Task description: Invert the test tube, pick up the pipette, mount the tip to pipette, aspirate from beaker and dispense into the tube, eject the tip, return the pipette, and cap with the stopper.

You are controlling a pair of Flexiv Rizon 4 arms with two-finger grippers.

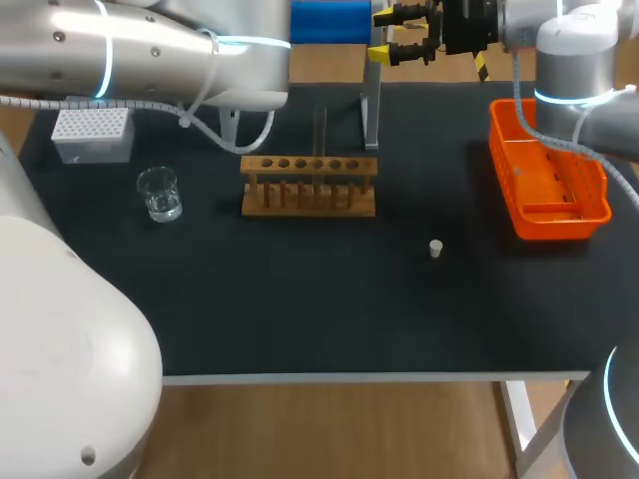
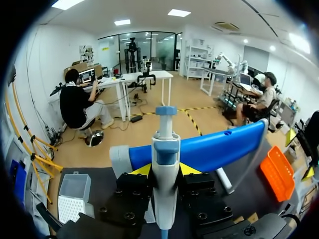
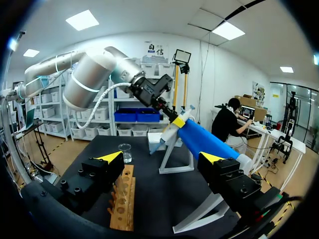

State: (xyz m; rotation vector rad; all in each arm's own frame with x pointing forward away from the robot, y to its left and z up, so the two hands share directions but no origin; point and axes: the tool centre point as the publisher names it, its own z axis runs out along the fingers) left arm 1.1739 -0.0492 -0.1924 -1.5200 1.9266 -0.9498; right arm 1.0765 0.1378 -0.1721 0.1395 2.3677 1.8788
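Observation:
My left gripper point(image 2: 165, 170) is shut on the white and blue pipette point(image 2: 165, 149), which stands upright between its yellow fingertips against the blue hanger point(image 2: 214, 147) of the pipette stand point(image 1: 371, 105). In the right wrist view the left gripper point(image 3: 172, 118) holds the pipette point(image 3: 183, 115) at the hanger's upper end. My right gripper point(image 1: 404, 32) hangs open and empty above the table's far edge, right of the stand. A clear test tube point(image 1: 320, 135) stands in the wooden rack point(image 1: 310, 187). The beaker point(image 1: 160, 193) sits left of the rack and the white stopper point(image 1: 436, 248) to its right.
A white tip box point(image 1: 93, 133) lies at the back left, behind the beaker. An orange basket point(image 1: 547, 185) stands at the right edge. Bare black table stretches in front of the rack.

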